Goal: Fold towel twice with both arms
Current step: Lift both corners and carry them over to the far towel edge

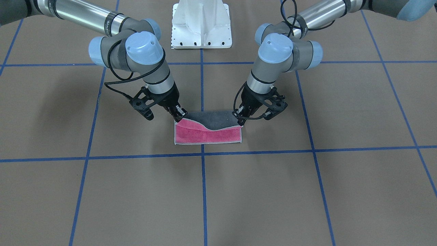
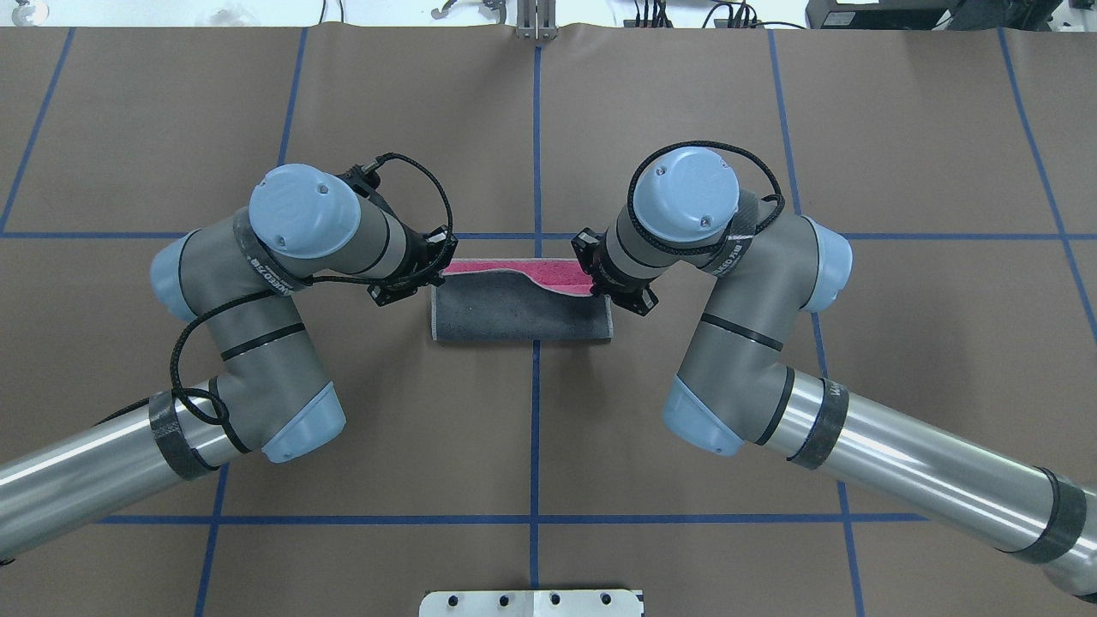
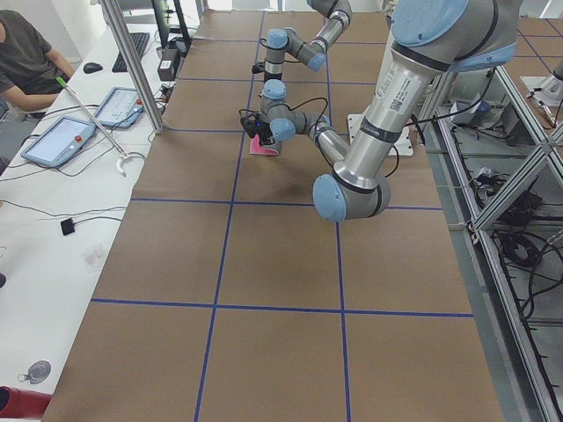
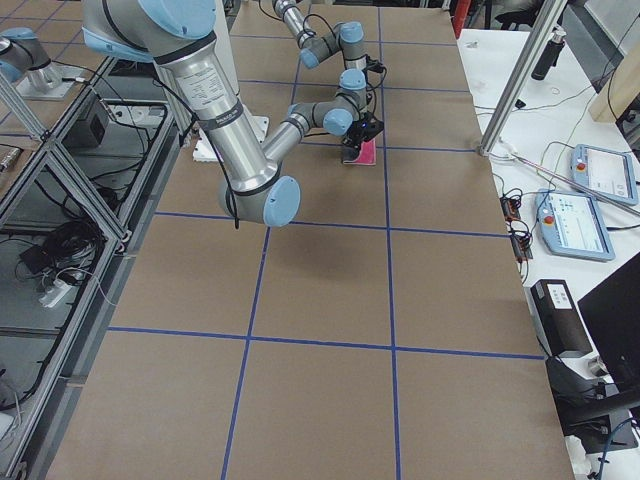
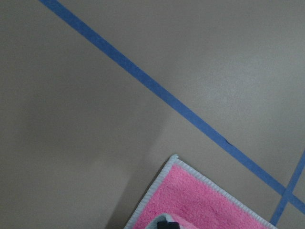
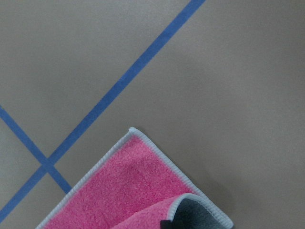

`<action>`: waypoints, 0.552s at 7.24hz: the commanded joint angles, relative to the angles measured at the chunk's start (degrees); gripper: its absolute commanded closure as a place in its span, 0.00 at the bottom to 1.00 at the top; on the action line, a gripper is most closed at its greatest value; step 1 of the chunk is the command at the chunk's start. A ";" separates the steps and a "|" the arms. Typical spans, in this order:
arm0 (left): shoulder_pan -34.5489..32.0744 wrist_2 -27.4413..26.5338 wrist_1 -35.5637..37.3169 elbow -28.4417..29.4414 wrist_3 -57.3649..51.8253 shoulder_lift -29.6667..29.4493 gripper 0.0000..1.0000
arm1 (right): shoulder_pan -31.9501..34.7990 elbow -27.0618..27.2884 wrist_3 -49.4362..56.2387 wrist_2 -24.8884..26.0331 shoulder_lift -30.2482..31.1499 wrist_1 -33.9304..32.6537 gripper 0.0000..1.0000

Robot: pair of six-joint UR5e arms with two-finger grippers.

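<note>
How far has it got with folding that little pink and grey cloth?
Midway through the first fold. Under way: the towel is being doubled over, grey face covering much of the pink. In hand: the left gripper and right gripper each pinch a corner of the turned-over edge, which sags between them short of the far hem. Left: lay it down, release, then the second fold.

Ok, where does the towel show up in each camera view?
Front-facing: towel at centre, pink face showing.
Overhead: towel at centre, grey face up.
Exterior left: small pink patch, upper middle.
Exterior right: small pink patch, upper middle.
Left wrist: pink corner, bottom edge.
Right wrist: pink corner, bottom edge.
Shared landmark: the blue tape line running under it.
</note>
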State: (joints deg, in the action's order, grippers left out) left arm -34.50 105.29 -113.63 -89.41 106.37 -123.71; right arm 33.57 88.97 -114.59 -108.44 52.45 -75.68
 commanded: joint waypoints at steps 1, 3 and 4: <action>-0.22 0.00 -0.10 0.90 -0.20 -0.39 1.00 | 0.96 -1.60 0.16 -0.02 -0.42 0.87 1.00; -0.30 0.00 -0.19 2.83 -0.20 -1.88 1.00 | 1.23 -4.67 -0.02 -0.02 -0.59 5.70 1.00; -0.31 0.00 -0.19 2.84 -0.20 -1.88 1.00 | 1.67 -4.77 -0.11 -0.02 -1.03 5.72 1.00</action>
State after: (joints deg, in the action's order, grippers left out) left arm -34.76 105.29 -113.81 -86.91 106.18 -125.36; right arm 34.83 85.01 -114.63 -108.46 51.82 -70.87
